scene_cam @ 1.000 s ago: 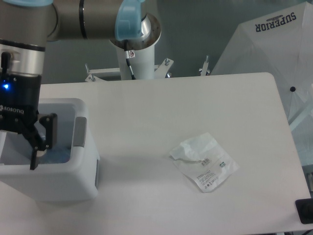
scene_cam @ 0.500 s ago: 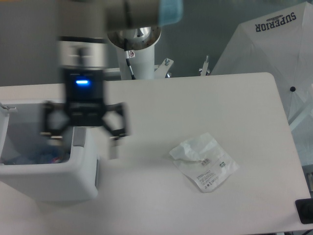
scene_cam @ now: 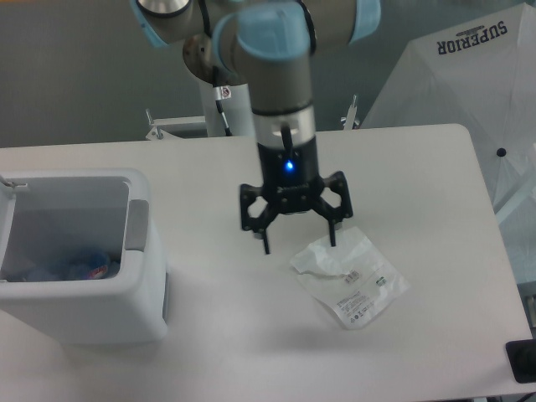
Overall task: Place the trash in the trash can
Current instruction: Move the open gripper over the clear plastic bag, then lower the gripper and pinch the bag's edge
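The white trash can stands at the table's left edge. Inside it lies the blue-tinted plastic bottle, partly hidden by the bin's wall. The clear plastic bag with a small printed label lies flat on the table right of centre. My gripper is open high above the bag's upper left corner, its two fingers spread wide with nothing between them. One fingertip is over the bag's top edge.
A white folded canopy printed SUPERIOR stands beyond the table's right back corner. A small black object sits at the right front edge. The arm's base post rises behind the table.
The gripper has left the trash can and swung right across the table, still moving near the bag. The bottle now lies in the can.
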{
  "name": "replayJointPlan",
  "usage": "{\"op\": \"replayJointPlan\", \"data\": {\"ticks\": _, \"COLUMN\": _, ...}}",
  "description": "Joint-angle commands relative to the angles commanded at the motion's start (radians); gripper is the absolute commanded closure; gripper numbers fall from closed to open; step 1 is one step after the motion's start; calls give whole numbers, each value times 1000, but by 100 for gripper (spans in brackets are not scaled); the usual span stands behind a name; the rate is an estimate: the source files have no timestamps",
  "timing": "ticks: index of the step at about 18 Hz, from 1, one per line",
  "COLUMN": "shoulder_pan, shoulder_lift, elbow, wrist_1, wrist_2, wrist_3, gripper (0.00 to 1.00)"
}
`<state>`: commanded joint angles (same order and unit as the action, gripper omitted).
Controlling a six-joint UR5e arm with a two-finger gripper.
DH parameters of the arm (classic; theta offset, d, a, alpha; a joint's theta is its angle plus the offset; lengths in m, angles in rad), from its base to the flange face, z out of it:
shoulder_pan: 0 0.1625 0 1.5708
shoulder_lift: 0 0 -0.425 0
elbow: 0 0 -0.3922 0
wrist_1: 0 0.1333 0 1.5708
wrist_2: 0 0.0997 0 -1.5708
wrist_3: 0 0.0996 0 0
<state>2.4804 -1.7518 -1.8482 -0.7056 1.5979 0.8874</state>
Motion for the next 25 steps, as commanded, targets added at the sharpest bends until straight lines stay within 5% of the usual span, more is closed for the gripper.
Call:
{"op": "replayJointPlan", "data": {"ticks": 4, "shoulder_pan": 2, "shoulder_lift": -29, "elbow": -40, "wrist_1": 0, "wrist_2": 74, "wrist_3": 110, "gripper": 0}}
{"op": "replayJointPlan", "data": {"ticks": 15, "shoulder_pan": -14, "shoulder_lift": -192, "elbow": -72, "wrist_1": 46, "wrist_2": 167, "wrist_3": 2, "gripper": 0}}
{"op": "replayJointPlan", "data": {"ticks": 25, "shoulder_pan": -34, "shoulder_lift": -213, "elbow": -108, "wrist_1": 51, "wrist_2": 191, "wrist_3": 19, "gripper": 0}}
